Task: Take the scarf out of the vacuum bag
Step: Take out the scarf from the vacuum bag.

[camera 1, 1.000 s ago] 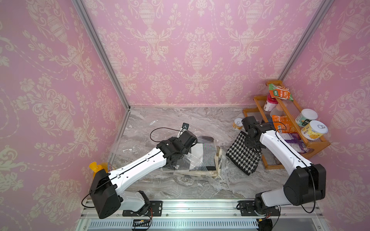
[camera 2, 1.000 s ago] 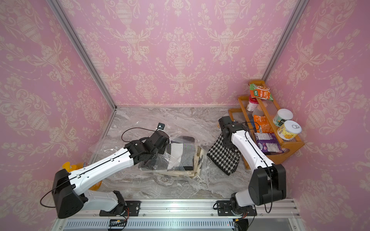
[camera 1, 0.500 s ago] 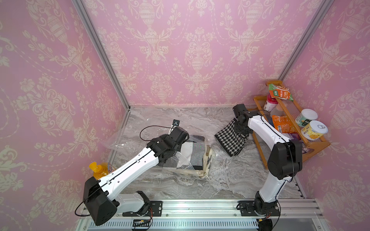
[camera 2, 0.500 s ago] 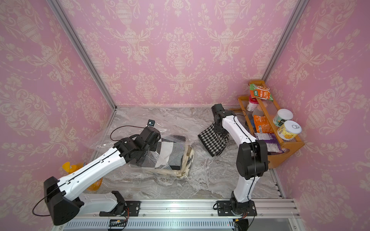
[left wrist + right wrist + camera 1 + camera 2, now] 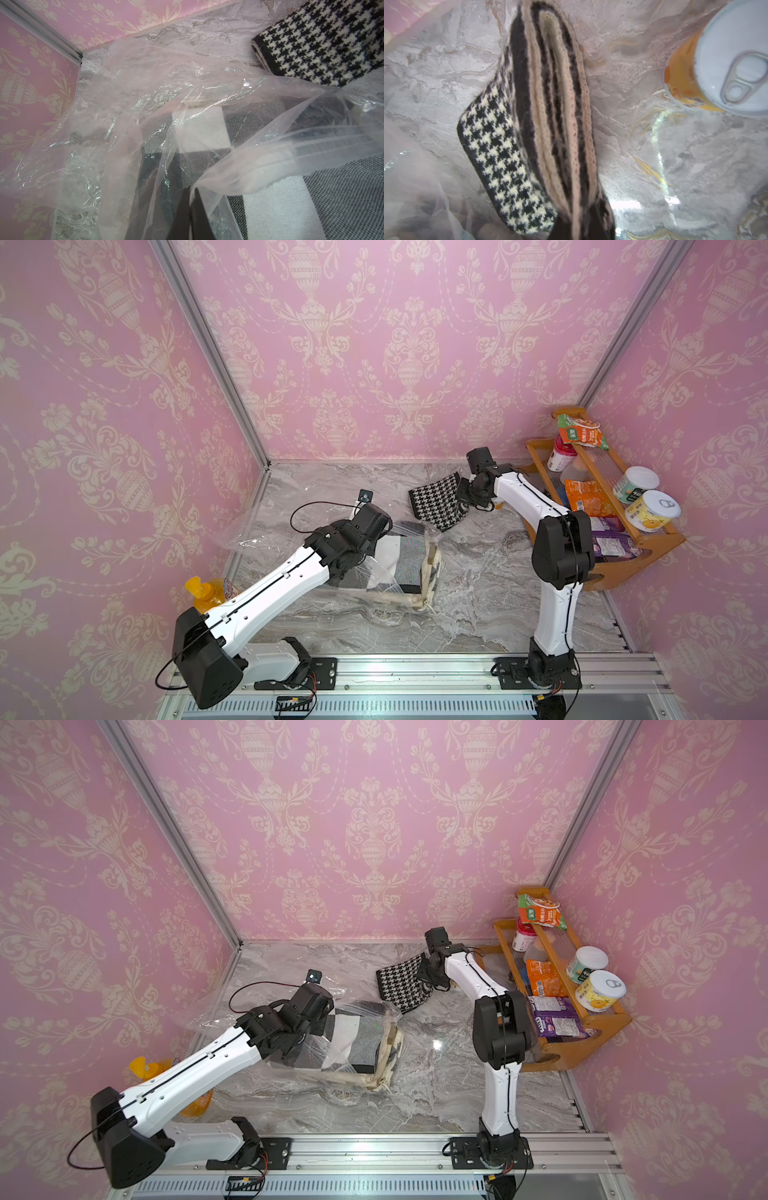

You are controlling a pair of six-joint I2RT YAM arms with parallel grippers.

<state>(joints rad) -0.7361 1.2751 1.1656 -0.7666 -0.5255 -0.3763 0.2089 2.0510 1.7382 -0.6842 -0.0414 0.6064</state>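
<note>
Marble worktop (image 5: 478, 593), back edge: right gripper (image 5: 464, 501) pinches the houndstooth scarf (image 5: 434, 504), lengthwise straight out from it. Left gripper (image 5: 190, 193) pinches the vacuum bag (image 5: 257, 537).

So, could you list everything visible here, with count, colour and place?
knitted houndstooth scarf: one, black and white, marble table's rear, outside bag
crinkly transparent plastic vacuum bag: one, colourless, table's left
checked fringed scarf: one, grey, white, black, inside bag
wooden rack: one, tan, right side
round tins: three, two on rack, orange one on table
snack packets: four, green, orange, two purple, in rack
plastic bottle: one, orange, left edge
left gripper: one, black, shut on vacuum bag
right gripper: one, black, shut on houndstooth scarf
</note>
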